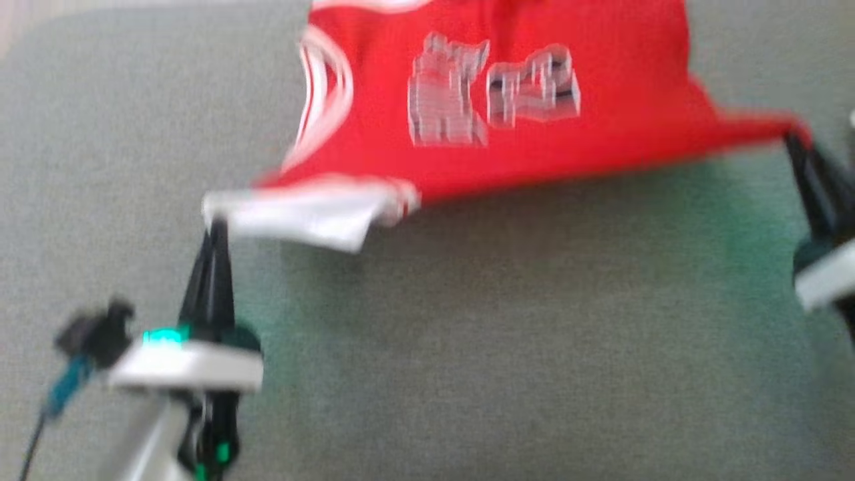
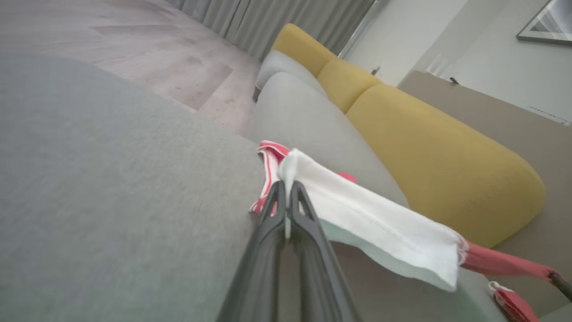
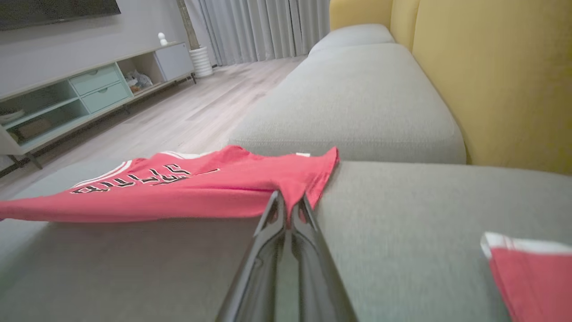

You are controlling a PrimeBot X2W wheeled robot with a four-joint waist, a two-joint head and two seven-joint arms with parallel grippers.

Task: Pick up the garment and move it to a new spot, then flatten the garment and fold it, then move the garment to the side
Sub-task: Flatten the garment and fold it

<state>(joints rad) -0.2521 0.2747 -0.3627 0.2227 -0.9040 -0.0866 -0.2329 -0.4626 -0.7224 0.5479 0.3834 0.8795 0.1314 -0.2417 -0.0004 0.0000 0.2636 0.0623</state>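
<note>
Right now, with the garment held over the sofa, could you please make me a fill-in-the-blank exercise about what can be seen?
1. The garment, stretched between the left hand and the right hand, is mostly ____ in colour.
2. The left hand is shut on a ____ strip at the garment's edge.
3. Behind the grey seat cushion rises a ____ backrest.

Missing words: red; white; yellow

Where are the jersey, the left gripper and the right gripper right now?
jersey point(image 1: 521, 160): head view, red body just below the print.
left gripper point(image 1: 215, 234): head view, fingertips, shut on the jersey's white corner.
right gripper point(image 1: 796, 145): head view, fingertips, shut on the jersey's red corner.
</note>
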